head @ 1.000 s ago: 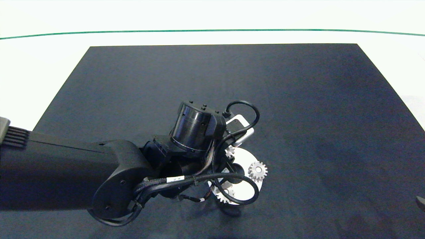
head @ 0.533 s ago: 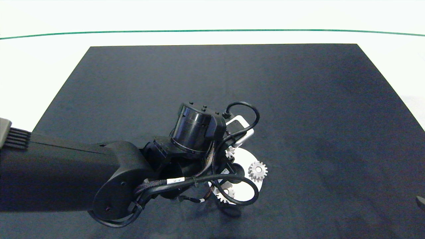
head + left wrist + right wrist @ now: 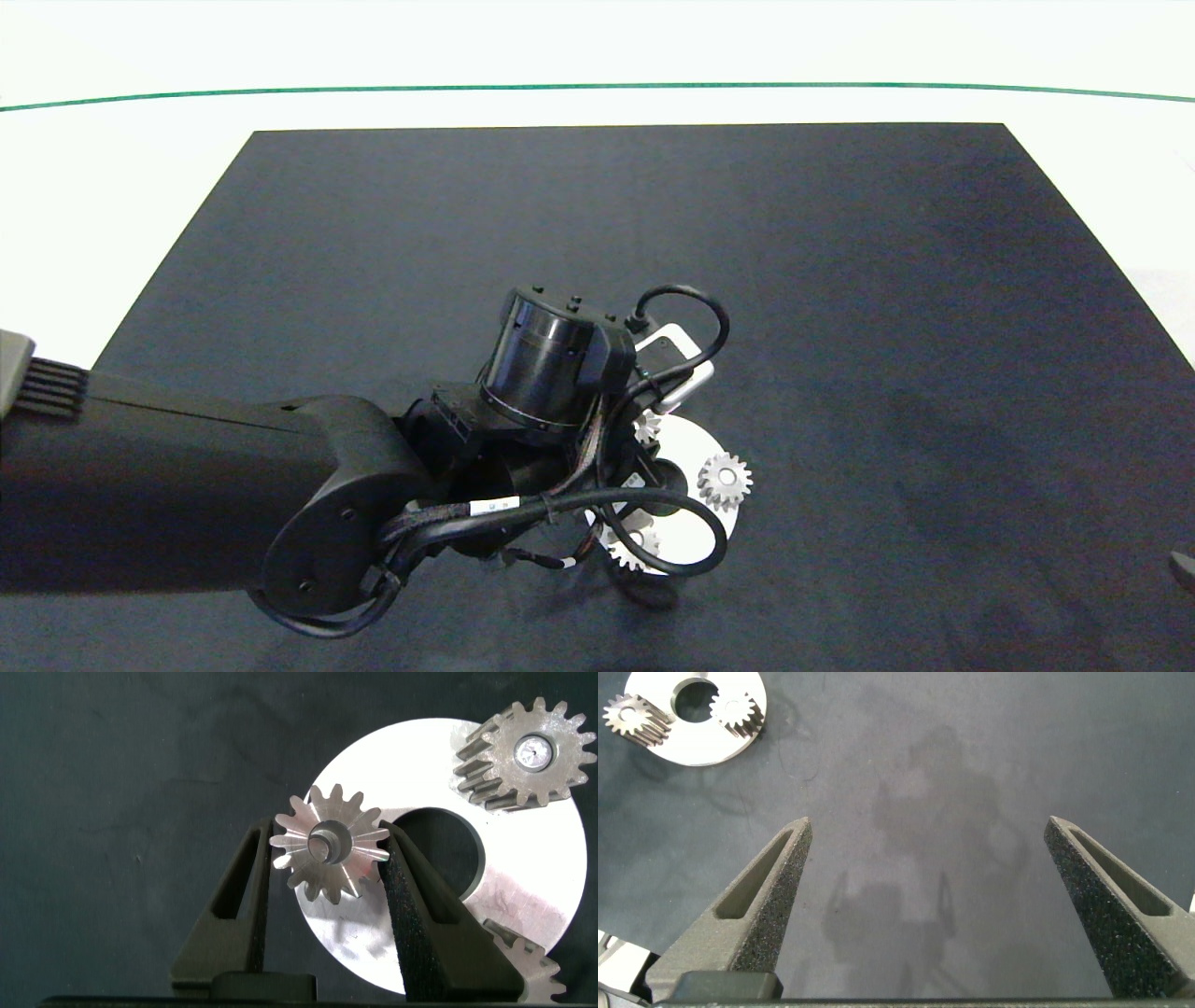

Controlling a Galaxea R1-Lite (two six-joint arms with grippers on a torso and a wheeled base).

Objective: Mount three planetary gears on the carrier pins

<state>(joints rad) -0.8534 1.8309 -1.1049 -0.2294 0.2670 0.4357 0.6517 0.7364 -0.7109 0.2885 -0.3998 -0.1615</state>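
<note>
The left gripper (image 3: 329, 863) is pinching the third gear (image 3: 329, 855) between its jaws, the two pads pressing against the teeth on either side; the gear is held above the white disc (image 3: 523, 910), near its edge, and a pin end is showing off-centre and deep below its bore, so it is not yet seated; the second gear (image 3: 526, 754) is resting on its own pin, whose pale tip is showing through the centre, and the first gear (image 3: 528, 961) is peeking in at the disc's rim, only partly in view; from above, the left arm (image 3: 187, 485) is reaching in over the dark mat (image 3: 840, 280) and covering much of the disc; the right gripper (image 3: 924, 905) is hanging well apart from the work with its jaws spread wide, holding nothing, over bare mat; judging by this, two gears are installed and the last is being placed; what is remaining is to line it up, lower it onto the pin, release it and draw the arm clear of the desk
</note>
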